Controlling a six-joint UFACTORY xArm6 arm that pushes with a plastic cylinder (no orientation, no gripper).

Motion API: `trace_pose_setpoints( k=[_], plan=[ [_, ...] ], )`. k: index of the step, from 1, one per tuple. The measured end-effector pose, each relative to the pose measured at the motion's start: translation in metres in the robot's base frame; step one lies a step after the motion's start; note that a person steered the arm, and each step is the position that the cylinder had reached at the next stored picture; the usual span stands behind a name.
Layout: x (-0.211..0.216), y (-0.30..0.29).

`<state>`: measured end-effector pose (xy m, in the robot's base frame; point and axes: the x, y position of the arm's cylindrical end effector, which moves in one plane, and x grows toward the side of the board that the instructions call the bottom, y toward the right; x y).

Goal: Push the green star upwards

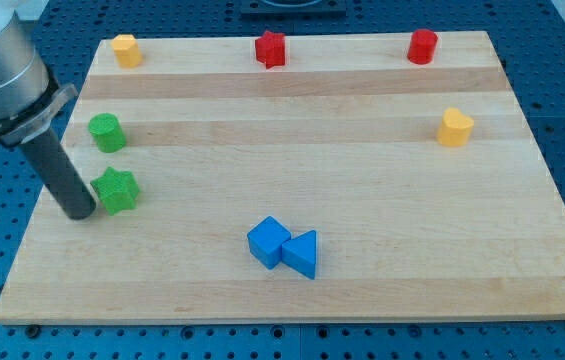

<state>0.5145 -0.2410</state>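
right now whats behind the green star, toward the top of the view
Above the green star sits a green cylinder, apart from it, bare board between. My tip is at the star's left. The star's far face is hidden.

Arm, one unit: broad cylindrical light-grey housing with a smooth matt finish, stepped down through a darker grey collar to a straight, plain black rod of even thickness, ending bluntly at my tip [79,214].
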Motion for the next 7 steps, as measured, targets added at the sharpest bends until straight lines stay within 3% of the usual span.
trace_pose_setpoints(
  k=[1,7],
  plan=[
    [0.027,0.032],
    [-0.030,0.037]
  ],
)
